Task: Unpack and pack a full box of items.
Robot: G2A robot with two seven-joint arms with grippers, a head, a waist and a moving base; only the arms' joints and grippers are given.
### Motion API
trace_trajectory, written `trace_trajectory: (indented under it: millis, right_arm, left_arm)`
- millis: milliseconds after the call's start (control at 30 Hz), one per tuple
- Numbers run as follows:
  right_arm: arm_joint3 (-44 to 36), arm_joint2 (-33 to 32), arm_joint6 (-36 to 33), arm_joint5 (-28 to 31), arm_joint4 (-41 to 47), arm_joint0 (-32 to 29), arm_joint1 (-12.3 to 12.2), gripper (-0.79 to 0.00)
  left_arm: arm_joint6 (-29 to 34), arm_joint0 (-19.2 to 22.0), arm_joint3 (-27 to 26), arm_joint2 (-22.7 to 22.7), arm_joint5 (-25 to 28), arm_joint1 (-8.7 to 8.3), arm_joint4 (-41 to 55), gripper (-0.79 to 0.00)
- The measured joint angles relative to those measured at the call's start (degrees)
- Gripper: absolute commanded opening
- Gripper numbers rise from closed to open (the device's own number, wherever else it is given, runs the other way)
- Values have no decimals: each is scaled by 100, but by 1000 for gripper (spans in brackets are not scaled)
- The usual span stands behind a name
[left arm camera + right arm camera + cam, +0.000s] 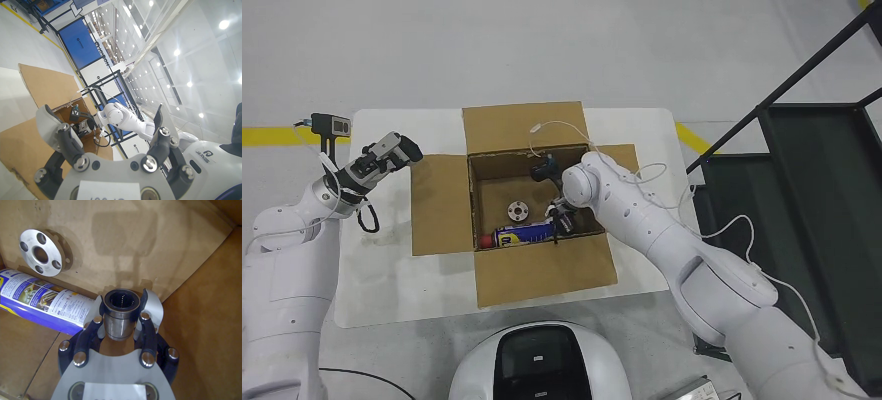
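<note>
We see the right pincer (pixel 122 302) clamped on a short, hollow steel cylinder (pixel 118 319) with a dark rim. One finger presses each side, and the open bore faces up toward the wrist. The pincer holds the cylinder down inside the open brown cardboard box (pixel 525 127), near a corner where the floor meets two side walls.

Just beside the cylinder is the end of a blue-and-white spray can (pixel 43 298), which lies on its side on the box floor along the wall nearest the robot. Beyond the can a flat, round silver metal flange (pixel 40 252) rests on the floor, with a centre hole and four smaller holes around it. We cannot tell whether can and flange touch.

From above, the right arm bends in over the box's right edge, and its wrist hangs over the can's end. The box stands on a white surface (pixel 392 285) with all four flaps folded outward.

Well apart from the cylinder, off the box's left flap, the left pincer (pixel 103 110) hangs above the surface — fingers spread wide, nothing between them.
</note>
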State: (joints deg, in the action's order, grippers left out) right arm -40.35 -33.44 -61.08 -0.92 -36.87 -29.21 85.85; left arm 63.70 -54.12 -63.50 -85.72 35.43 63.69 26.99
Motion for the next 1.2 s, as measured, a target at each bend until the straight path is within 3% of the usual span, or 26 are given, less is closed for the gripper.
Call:
trace_trajectory:
  millis: [267,667,967,1033,1067,1100,1200]
  right_arm:
    - [-377,-129,174,-19,-210,5,-39,-785]
    - [-2158,-832,712,-89,-1186,-786,-541,-785]
    - [-2445,-1105,596,-54,-1396,-1197,-675,-785]
    - [-2476,-1136,590,-52,-1395,-1228,-678,-440]
    - [-2477,-1143,581,-53,-1403,-1241,-678,-52]
    - [-2468,-1146,570,-53,-1416,-1249,-677,0]
    - [-2402,-1139,509,-56,-1431,-1244,-660,0]
  left_arm:
    - [0,0,0,0,0,0,0,0]
    - [0,0,0,0,0,0,0,0]
    - [0,0,0,0,0,0,0,0]
    - [0,0,0,0,0,0,0,0]
    - [0,0,0,0,0,0,0,0]
    - [0,0,0,0,0,0,0,0]
    - [0,0,0,0,0,0,0,0]
